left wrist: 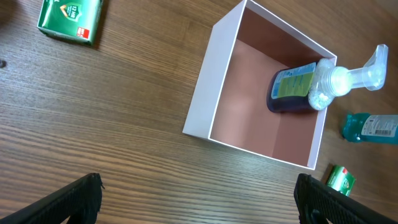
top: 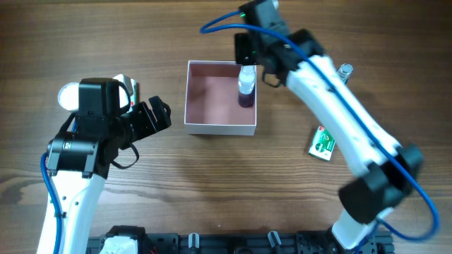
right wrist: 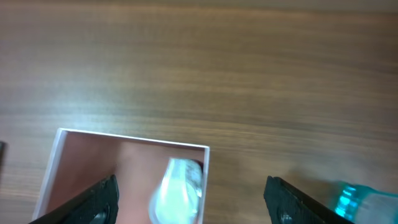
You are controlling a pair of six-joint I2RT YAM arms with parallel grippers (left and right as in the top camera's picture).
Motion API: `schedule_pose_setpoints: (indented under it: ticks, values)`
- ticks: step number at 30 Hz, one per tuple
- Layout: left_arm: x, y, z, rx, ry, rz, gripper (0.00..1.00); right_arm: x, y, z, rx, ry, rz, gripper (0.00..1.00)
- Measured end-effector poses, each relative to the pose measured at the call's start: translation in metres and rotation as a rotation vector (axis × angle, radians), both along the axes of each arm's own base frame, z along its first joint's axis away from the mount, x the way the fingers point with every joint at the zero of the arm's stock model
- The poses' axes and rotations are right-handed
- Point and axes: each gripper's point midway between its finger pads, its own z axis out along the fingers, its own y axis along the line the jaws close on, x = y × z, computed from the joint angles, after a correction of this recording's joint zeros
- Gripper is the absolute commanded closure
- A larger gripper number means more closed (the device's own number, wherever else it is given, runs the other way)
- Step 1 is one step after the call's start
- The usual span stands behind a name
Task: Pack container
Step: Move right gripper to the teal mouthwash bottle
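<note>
The container is a square shallow box with white walls and a pinkish inside, at the table's middle. A pump bottle of purple liquid stands inside it against the right wall. My right gripper hovers just above the bottle's pump head. In the right wrist view its fingers stand wide apart on either side of the blurred bottle, clear of it, over the container's rim. My left gripper is open left of the box, and its wrist view shows the container and bottle ahead.
A green packet lies right of the box and a teal bottle lies beyond the right arm. A round white-lidded jar and another packet sit by the left arm. A black rack lines the near edge.
</note>
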Motion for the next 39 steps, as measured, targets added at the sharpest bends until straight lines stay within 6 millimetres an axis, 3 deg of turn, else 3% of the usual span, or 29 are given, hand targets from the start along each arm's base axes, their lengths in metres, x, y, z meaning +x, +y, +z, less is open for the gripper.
schedule_pose_setpoints:
  ticks: [3,7,13,17,22,32,39]
  values:
    - [0.0,0.0,0.0,0.0,0.0,0.0,0.0,-0.014,-0.035,0.027,0.033,-0.002,-0.083,0.17]
    - [0.0,0.0,0.0,0.0,0.0,0.0,0.0,-0.033,-0.107,0.046,0.065,0.035,-0.266,0.16]
    - [0.0,0.0,0.0,0.0,0.0,0.0,0.0,-0.05,-0.189,0.038,0.107,0.131,-0.446,0.11]
    - [0.0,0.0,0.0,0.0,0.0,0.0,0.0,-0.051,-0.216,0.037,0.122,0.137,-0.509,0.12]
    - [0.0,0.0,0.0,0.0,0.0,0.0,0.0,-0.047,-0.23,0.022,0.131,0.177,-0.555,0.15]
    - [0.0,0.0,0.0,0.0,0.0,0.0,0.0,-0.035,-0.224,-0.055,0.126,0.408,-0.573,0.15]
    - [0.0,0.0,0.0,0.0,0.0,0.0,0.0,-0.031,-0.219,-0.081,0.139,0.48,-0.566,0.15]
